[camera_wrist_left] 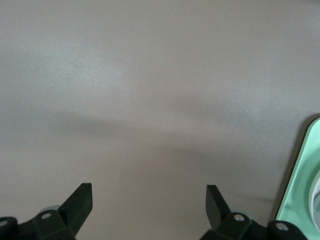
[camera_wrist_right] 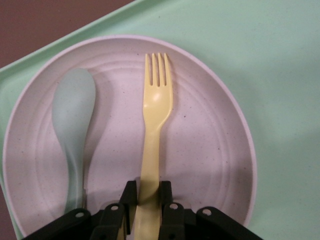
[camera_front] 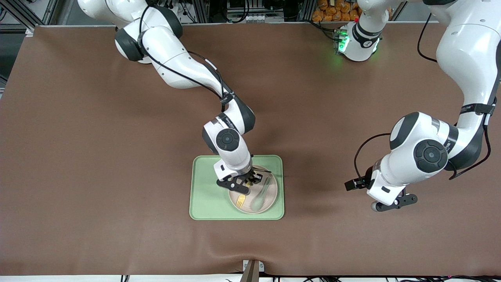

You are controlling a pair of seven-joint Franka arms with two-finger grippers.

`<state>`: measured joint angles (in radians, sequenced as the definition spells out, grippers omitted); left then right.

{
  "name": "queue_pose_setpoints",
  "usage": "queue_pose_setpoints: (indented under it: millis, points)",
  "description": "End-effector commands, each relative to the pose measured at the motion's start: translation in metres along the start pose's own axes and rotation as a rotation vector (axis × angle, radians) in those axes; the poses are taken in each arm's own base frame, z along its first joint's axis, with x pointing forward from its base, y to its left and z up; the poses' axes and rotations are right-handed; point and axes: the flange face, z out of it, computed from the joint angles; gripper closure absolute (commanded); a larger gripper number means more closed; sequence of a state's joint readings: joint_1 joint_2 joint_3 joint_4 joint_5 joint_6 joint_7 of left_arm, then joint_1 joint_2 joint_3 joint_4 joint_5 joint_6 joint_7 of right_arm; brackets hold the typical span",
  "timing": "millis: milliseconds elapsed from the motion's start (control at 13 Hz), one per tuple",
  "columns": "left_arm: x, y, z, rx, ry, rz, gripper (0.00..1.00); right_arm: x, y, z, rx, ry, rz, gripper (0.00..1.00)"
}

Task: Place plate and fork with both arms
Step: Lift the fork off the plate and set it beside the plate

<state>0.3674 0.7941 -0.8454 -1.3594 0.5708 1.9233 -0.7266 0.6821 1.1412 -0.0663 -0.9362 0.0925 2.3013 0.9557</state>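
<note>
The off-white plate (camera_front: 272,190) (camera_wrist_right: 210,145) sits on the green tray (camera_front: 207,196), at the tray's end toward the left arm. The pale-yellow fork (camera_front: 240,201) (camera_wrist_right: 157,105) lies along the plate beside a grey-green spoon (camera_front: 260,196) (camera_wrist_right: 74,115). My right gripper (camera_front: 250,181) (camera_wrist_right: 148,192) is down over the plate, its two fingers pressed on either side of the fork's handle. My left gripper (camera_front: 393,203) (camera_wrist_left: 149,197) hangs open over bare table toward the left arm's end, with nothing between its fingers.
The brown tablecloth (camera_front: 98,176) covers the whole table. In the left wrist view a corner of the tray (camera_wrist_left: 302,200) shows at the frame's edge. A green-lit device (camera_front: 354,43) stands near the arms' bases.
</note>
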Motion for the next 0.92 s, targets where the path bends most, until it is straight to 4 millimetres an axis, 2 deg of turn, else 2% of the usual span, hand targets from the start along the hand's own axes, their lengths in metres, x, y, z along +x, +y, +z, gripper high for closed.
queue_pose_setpoints:
  millis: [0,77,308,462,692,846]
  points:
    - [-0.002,0.0,-0.005,0.017,0.007,-0.011,0.0,0.001,-0.004,0.001,-0.008,0.022,0.006,0.87]
    - [-0.002,0.0,-0.005,0.018,0.007,-0.012,0.0,0.003,-0.003,0.0,-0.009,0.022,0.007,0.91]
    - [-0.002,0.0,-0.005,0.018,0.007,-0.012,0.0,0.007,-0.001,-0.008,-0.028,0.0,0.017,0.91]
    - [-0.002,0.0,-0.003,0.017,0.004,-0.013,0.0,0.012,-0.007,-0.03,-0.009,0.002,0.024,0.91]
    - [-0.002,0.0,-0.003,0.017,0.004,-0.013,0.0,0.031,-0.007,-0.068,0.024,0.003,0.051,0.91]
    - [-0.002,0.0,-0.003,0.017,0.004,-0.013,0.0,0.056,0.005,-0.092,0.024,-0.003,0.043,0.9]
